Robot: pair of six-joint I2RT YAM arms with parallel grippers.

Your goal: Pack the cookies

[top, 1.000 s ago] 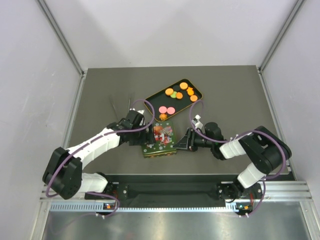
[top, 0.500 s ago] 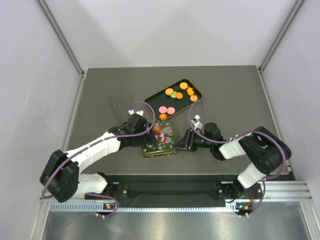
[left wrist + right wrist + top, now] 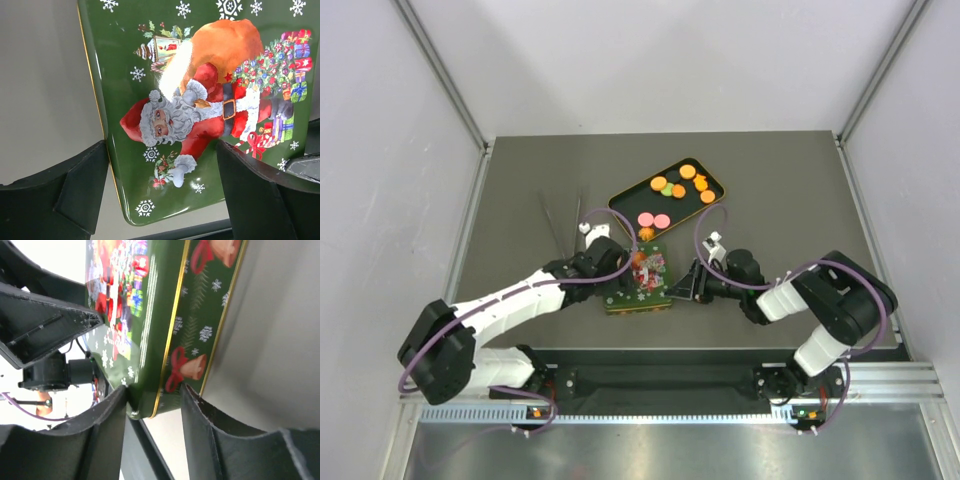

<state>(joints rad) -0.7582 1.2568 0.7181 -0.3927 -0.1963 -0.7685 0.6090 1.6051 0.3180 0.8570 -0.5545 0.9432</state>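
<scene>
One black tray (image 3: 628,200) sits toward the far edge of the counter (image 3: 790,180); on it lie six orange cookies (image 3: 659,183), two pink cookies (image 3: 644,218), one green cookie (image 3: 667,189); one green Christmas tin (image 3: 635,297); two thin rods (image 3: 553,218).

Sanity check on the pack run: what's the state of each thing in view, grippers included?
Tin: closed, lid on, flat on table.
Cookies: loose in tray.
Tray: partly filled.
Left gripper: open, straddling lid.
Right gripper: shut on tin's corner.
</scene>
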